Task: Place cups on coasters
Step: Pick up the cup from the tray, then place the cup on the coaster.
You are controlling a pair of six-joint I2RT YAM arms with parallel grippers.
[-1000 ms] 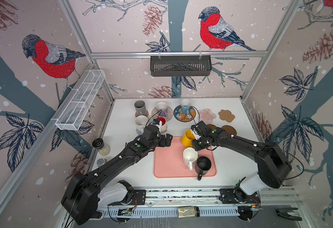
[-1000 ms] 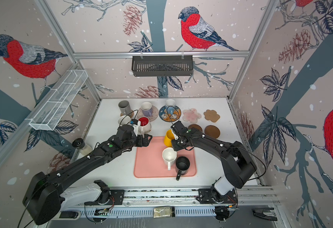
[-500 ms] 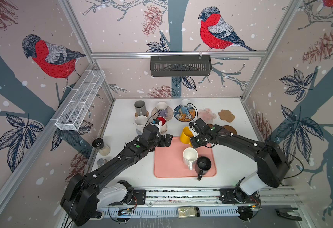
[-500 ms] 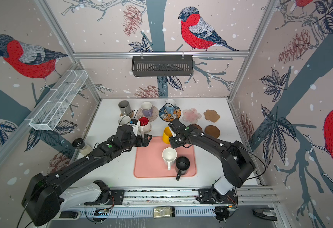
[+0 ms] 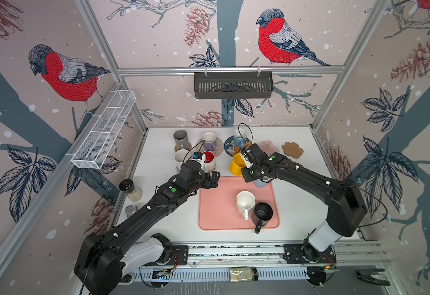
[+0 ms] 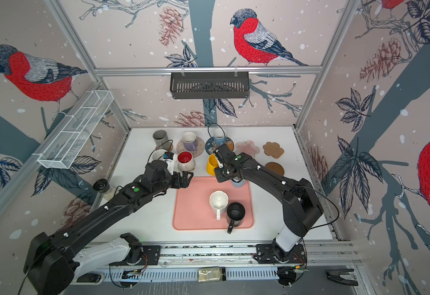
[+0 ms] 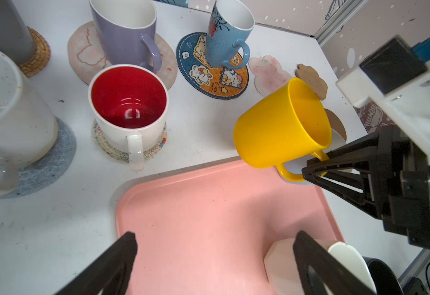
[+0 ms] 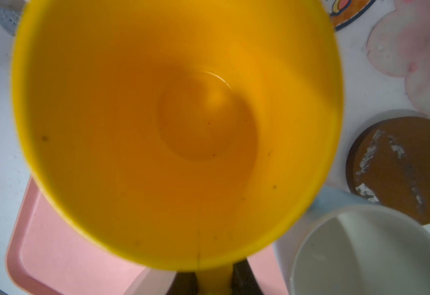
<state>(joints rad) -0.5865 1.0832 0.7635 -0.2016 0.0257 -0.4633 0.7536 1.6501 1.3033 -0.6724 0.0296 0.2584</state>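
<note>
- My right claw [image 7: 316,169] is clamped on the handle of the yellow mug [image 7: 272,127], which is tilted at the far edge of the pink tray [image 5: 216,212].
- My left claw [image 7: 215,236] stands wide apart and empty above the tray.
- A white mug [image 5: 244,201] and a black mug [image 5: 262,212] stand side by side on the tray.
- A bare brown coaster [image 8: 400,166] lies near the yellow mug.

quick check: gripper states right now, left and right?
Left gripper: open, holding nothing, over the pink tray.
Right gripper: jaws closed on the handle of the yellow mug, which is tilted.
</note>
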